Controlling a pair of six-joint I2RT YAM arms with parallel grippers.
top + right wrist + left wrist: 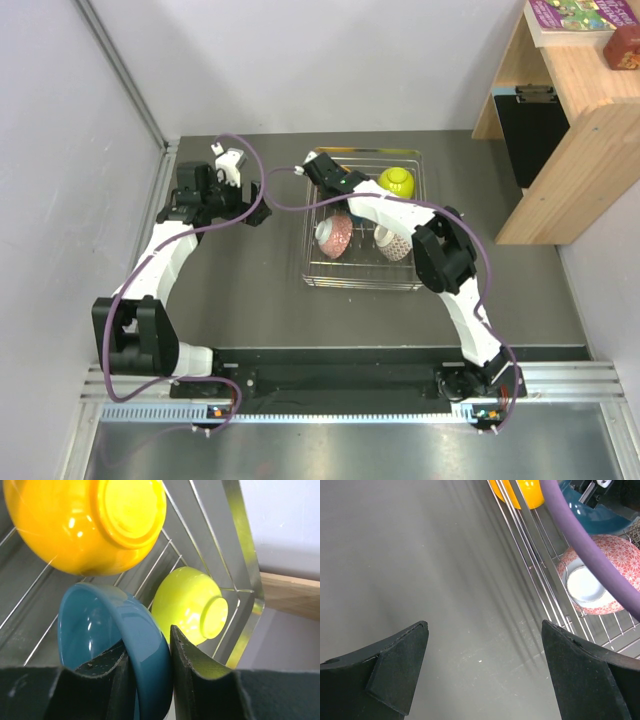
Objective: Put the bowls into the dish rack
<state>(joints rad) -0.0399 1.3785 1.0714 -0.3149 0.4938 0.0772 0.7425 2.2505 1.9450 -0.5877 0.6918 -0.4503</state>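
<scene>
The wire dish rack (pixel 360 285) sits mid-table. In it lie a lime-yellow bowl (pixel 396 181), a pinkish-red patterned bowl (pixel 335 235) and a brownish-grey patterned bowl (pixel 393 243). My right gripper (pixel 320 172) is at the rack's far left corner. In the right wrist view it (pixel 150 655) is shut on the rim of the blue bowl (pixel 100 630), held on edge above the rack's wires (pixel 200 525), with the orange bowl (pixel 75 525) and the lime bowl (pixel 190 605) beyond it. My left gripper (pixel 484 625) is open and empty over bare table, left of the rack (pixel 540 575).
A wooden shelf unit (pixel 570 110) with books stands at the back right, a black panel (pixel 525 130) on its side. A purple cable (pixel 585 545) crosses the left wrist view over the pink bowl (pixel 626 555). A grey wall runs along the left.
</scene>
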